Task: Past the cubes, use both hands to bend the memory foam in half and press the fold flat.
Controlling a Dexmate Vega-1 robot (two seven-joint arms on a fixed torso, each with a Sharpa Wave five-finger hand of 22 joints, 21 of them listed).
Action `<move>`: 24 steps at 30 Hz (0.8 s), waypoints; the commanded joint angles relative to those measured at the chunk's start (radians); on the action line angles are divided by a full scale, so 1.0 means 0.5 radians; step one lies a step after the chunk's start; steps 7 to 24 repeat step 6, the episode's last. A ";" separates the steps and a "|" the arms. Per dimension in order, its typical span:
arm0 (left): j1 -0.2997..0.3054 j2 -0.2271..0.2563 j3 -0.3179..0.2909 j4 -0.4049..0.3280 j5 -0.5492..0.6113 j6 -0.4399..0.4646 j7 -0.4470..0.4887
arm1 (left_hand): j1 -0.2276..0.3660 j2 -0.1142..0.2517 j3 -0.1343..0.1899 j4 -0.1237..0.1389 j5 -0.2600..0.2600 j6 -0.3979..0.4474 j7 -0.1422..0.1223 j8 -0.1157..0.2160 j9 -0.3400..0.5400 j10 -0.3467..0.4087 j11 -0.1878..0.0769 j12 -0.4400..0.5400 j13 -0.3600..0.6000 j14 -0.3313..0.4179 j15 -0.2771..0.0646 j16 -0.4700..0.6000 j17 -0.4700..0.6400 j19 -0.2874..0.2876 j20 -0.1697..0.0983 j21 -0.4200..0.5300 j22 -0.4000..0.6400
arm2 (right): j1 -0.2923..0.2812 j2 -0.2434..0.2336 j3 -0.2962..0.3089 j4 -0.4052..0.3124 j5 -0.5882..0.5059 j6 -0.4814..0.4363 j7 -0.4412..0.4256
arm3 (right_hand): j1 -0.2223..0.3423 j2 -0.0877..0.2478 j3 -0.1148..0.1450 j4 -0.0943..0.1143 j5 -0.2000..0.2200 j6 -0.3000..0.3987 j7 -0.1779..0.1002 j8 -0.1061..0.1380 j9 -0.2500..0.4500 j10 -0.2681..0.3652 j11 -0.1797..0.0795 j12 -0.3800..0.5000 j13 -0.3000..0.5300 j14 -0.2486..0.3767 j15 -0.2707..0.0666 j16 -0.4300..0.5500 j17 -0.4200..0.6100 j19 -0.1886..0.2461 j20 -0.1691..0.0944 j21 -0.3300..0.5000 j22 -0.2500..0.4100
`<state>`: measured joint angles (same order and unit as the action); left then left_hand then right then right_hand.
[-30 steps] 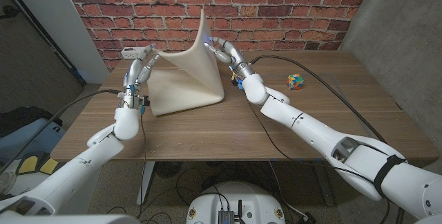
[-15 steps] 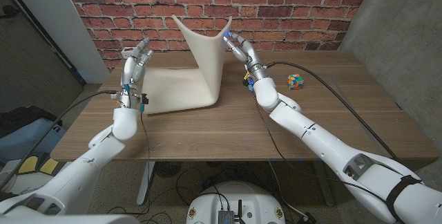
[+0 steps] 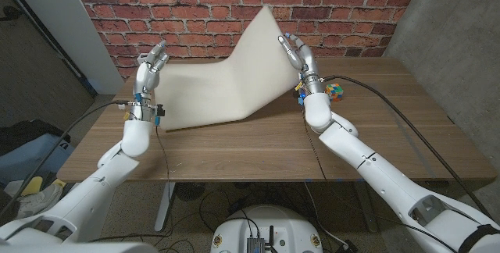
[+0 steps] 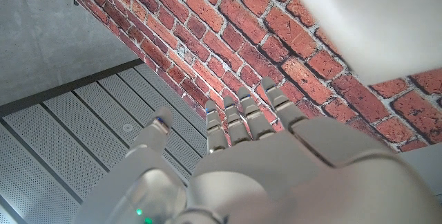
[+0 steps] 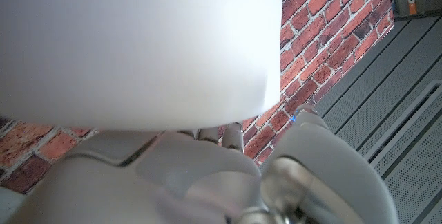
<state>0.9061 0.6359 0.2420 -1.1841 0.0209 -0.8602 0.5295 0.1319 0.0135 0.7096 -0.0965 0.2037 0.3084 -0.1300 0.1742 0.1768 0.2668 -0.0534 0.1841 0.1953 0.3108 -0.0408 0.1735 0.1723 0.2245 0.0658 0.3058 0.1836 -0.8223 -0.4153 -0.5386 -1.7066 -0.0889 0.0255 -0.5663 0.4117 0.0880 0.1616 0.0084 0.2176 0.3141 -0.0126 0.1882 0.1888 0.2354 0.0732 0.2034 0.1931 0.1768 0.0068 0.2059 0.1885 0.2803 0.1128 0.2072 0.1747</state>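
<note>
Robot hand on the right (image 3: 295,53) is pressed against the raised right half of the memory foam (image 3: 226,81), grip unclear. Left robot hand (image 3: 148,64) is seen spread and empty at the foam's left edge. A cube (image 3: 334,90) is visible on the table (image 3: 258,147) from the head view.

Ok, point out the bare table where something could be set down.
Bare wood runs along the near edge of the table, in front of the foam, and at the far right beyond the cube. It is crowded around the foam, with the left hand and right hand beside it.
</note>
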 commanded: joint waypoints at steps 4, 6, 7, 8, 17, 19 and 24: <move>-0.032 -0.039 -0.043 0.096 -0.406 -0.058 -0.374 | -0.012 -0.009 -0.013 -0.006 0.011 -0.011 0.009 0.011 0.003 -0.010 0.002 0.012 -0.001 -0.017 0.004 0.001 0.000 0.002 -0.007 -0.009 0.009 | -0.306 -0.085 0.223 -0.237 0.058 -0.039 -0.219 | 0.009 -0.018 -0.001 -0.012 0.004 0.019 -0.003 0.015 0.002 0.021 0.001 0.002 0.005 0.024 0.002 0.000 0.007 0.006 0.024 -0.005 0.010; -0.043 -0.052 -0.048 0.122 -0.442 -0.070 -0.408 | -0.013 -0.009 -0.014 -0.006 0.011 -0.012 0.013 0.011 0.003 -0.011 0.005 0.013 -0.001 -0.019 0.004 0.001 0.000 0.001 -0.010 -0.010 0.009 | -0.333 -0.082 0.231 -0.249 0.040 -0.008 -0.253 | 0.009 -0.018 0.000 -0.013 0.004 0.021 -0.002 0.016 0.002 0.021 0.002 0.002 0.005 0.025 0.001 0.000 0.007 0.007 0.025 -0.005 0.010; -0.043 -0.052 -0.048 0.122 -0.442 -0.070 -0.408 | -0.013 -0.009 -0.014 -0.006 0.011 -0.012 0.013 0.011 0.003 -0.011 0.005 0.013 -0.001 -0.019 0.004 0.001 0.000 0.001 -0.010 -0.010 0.009 | -0.333 -0.082 0.231 -0.249 0.040 -0.008 -0.253 | 0.009 -0.018 0.000 -0.013 0.004 0.021 -0.002 0.016 0.002 0.021 0.002 0.002 0.005 0.025 0.001 0.000 0.007 0.007 0.025 -0.005 0.010; -0.043 -0.052 -0.048 0.122 -0.442 -0.070 -0.408 | -0.013 -0.009 -0.014 -0.006 0.011 -0.012 0.013 0.011 0.003 -0.011 0.005 0.013 -0.001 -0.019 0.004 0.001 0.000 0.001 -0.010 -0.010 0.009 | -0.333 -0.082 0.231 -0.249 0.040 -0.008 -0.253 | 0.009 -0.018 0.000 -0.013 0.004 0.021 -0.002 0.016 0.002 0.021 0.002 0.002 0.005 0.025 0.001 0.000 0.007 0.007 0.025 -0.005 0.010; -0.043 -0.052 -0.048 0.122 -0.442 -0.070 -0.408 | -0.013 -0.009 -0.014 -0.006 0.011 -0.012 0.013 0.011 0.003 -0.011 0.005 0.013 -0.001 -0.019 0.004 0.001 0.000 0.001 -0.010 -0.010 0.009 | -0.333 -0.082 0.231 -0.249 0.040 -0.008 -0.253 | 0.009 -0.018 0.000 -0.013 0.004 0.021 -0.002 0.016 0.002 0.021 0.002 0.002 0.005 0.025 0.001 0.000 0.007 0.007 0.025 -0.005 0.010; -0.043 -0.052 -0.048 0.122 -0.442 -0.070 -0.408 | -0.013 -0.009 -0.014 -0.006 0.011 -0.012 0.013 0.011 0.003 -0.011 0.005 0.013 -0.001 -0.019 0.004 0.001 0.000 0.001 -0.010 -0.010 0.009 | -0.333 -0.082 0.231 -0.249 0.040 -0.008 -0.253 | 0.009 -0.018 0.000 -0.013 0.004 0.021 -0.002 0.016 0.002 0.021 0.002 0.002 0.005 0.025 0.001 0.000 0.007 0.007 0.025 -0.005 0.010; -0.043 -0.052 -0.048 0.122 -0.442 -0.070 -0.408 | -0.013 -0.009 -0.014 -0.006 0.011 -0.012 0.013 0.011 0.003 -0.011 0.005 0.013 -0.001 -0.019 0.004 0.001 0.000 0.001 -0.010 -0.010 0.009 | -0.333 -0.082 0.231 -0.249 0.040 -0.008 -0.253 | 0.009 -0.018 0.000 -0.013 0.004 0.021 -0.002 0.016 0.002 0.021 0.002 0.002 0.005 0.025 0.001 0.000 0.007 0.007 0.025 -0.005 0.010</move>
